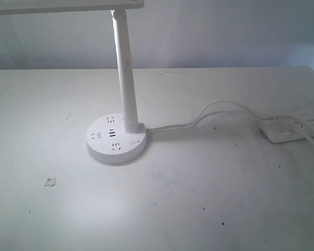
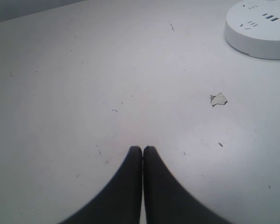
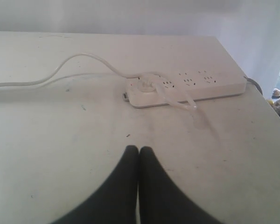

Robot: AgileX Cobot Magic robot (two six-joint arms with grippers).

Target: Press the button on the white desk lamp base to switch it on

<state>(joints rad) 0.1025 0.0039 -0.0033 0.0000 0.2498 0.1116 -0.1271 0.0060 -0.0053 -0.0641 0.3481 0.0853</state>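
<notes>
A white desk lamp base sits on a scuffed white desk, left of the desk's middle. Its tiny round button lies on the disc's top, just beside the foot of the slim stem and near the dark USB slots. A cable runs from the base to a power strip by the right edge.

Neither arm shows in the exterior view. The left gripper has its fingers pressed together with nothing between them, and so does the right gripper. Both are well apart from the button.

Likely risks: the button is small, so a fingertip could land on the stem or slots instead. An off-centre push might slide the light base, and the lamp head overhead could be struck on approach.
</notes>
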